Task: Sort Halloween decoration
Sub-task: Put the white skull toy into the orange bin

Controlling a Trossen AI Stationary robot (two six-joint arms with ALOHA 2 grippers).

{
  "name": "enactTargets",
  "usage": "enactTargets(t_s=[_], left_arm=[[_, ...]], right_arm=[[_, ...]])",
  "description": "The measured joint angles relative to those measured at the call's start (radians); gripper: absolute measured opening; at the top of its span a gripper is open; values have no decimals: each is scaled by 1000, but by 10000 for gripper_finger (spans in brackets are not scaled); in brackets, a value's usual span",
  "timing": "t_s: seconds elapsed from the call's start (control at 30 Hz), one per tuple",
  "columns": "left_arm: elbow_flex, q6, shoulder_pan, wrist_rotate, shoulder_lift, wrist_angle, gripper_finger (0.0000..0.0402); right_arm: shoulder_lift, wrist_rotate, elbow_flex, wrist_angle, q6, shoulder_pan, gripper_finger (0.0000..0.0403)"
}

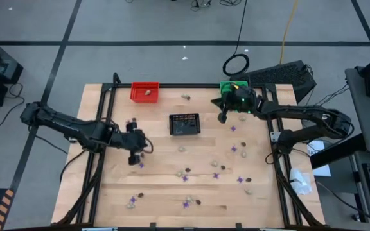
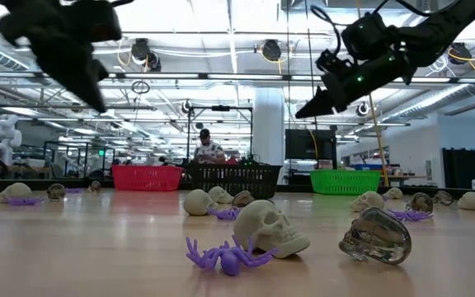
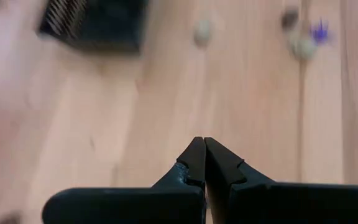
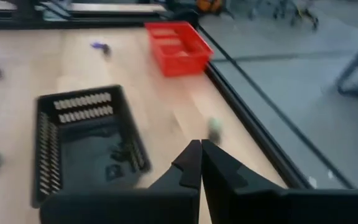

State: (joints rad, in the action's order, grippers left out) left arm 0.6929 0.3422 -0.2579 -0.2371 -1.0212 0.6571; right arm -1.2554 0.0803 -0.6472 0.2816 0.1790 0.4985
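Note:
The Halloween decoration lies scattered over the wooden table [image 1: 172, 192]: purple spiders [image 2: 225, 256], pale skulls [image 2: 270, 229] and dark glassy skulls [image 2: 378, 238], each resting on the boards. My left gripper [image 1: 146, 146] hangs shut above the table's left middle, left of the black basket, and its tips [image 3: 204, 149] hold nothing. My right gripper [image 1: 222, 119] is raised near the green basket. It points toward the black basket, and its tips [image 4: 201, 152] are shut with nothing between them.
A red basket [image 1: 145, 92] with a pale piece in it stands at the far edge, and a green basket [image 1: 231, 86] at the far right. The black basket [image 1: 184, 124], with dark bits inside [image 4: 120, 158], stands mid-table. Black frame rails [image 1: 101, 109] border the table. A person [image 2: 209, 148] sits in the room beyond.

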Motion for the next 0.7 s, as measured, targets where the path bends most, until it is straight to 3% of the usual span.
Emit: enactTargets(t_s=[0.3, 0.7], left_arm=[[4, 159, -145, 57, -109, 165, 14], [4, 175, -189, 113, -339, 168, 162]], right_arm=[[2, 0, 1, 40, 37, -49, 1], [2, 0, 1, 41, 32, -49, 1]])
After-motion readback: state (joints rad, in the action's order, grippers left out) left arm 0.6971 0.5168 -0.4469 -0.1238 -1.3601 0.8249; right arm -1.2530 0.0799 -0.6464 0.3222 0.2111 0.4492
